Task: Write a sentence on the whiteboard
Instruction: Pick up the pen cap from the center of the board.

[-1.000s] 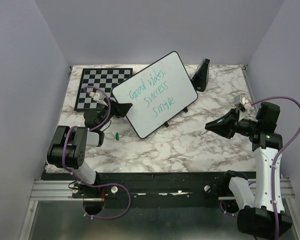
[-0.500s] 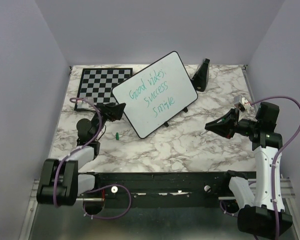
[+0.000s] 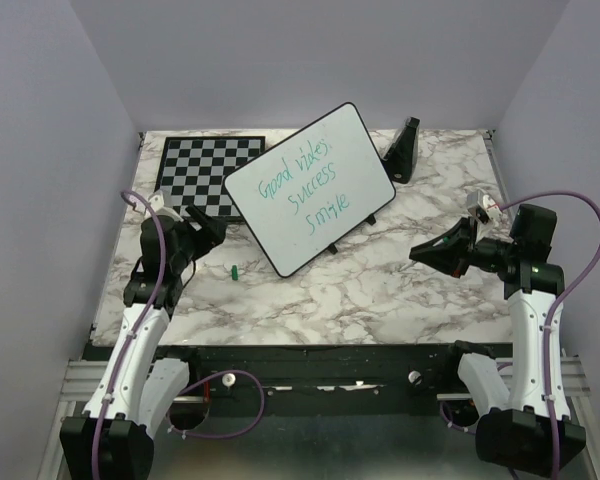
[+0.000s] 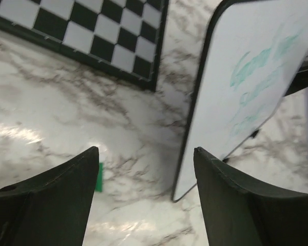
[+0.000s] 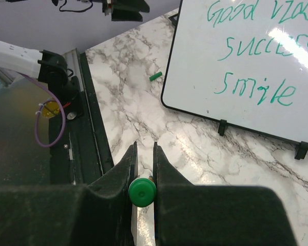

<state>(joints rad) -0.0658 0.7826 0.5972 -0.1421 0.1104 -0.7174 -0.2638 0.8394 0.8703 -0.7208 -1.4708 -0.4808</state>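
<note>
The whiteboard [image 3: 312, 187] stands tilted on its small black stand in the middle of the marble table, with the green-teal sentence [image 3: 305, 190] "Good vibes Success Smile" in three lines. It also shows in the right wrist view [image 5: 246, 56] and the left wrist view [image 4: 256, 66]. My right gripper [image 3: 420, 252] is right of the board, shut on a green-ended marker [image 5: 142, 191]. My left gripper [image 3: 212, 226] is open and empty, just left of the board's lower corner. A small green marker cap [image 3: 236, 271] lies on the table near it, also in the left wrist view [image 4: 99, 177].
A black-and-white chessboard [image 3: 205, 172] lies at the back left, behind the left gripper. A black wedge-shaped stand [image 3: 403, 150] sits at the back right of the whiteboard. The table's black front rail [image 3: 330, 355] runs along the near edge.
The left arm has pulled back from the whiteboard's left edge toward the near left and straightened out. The right arm and the marker have stayed put.
</note>
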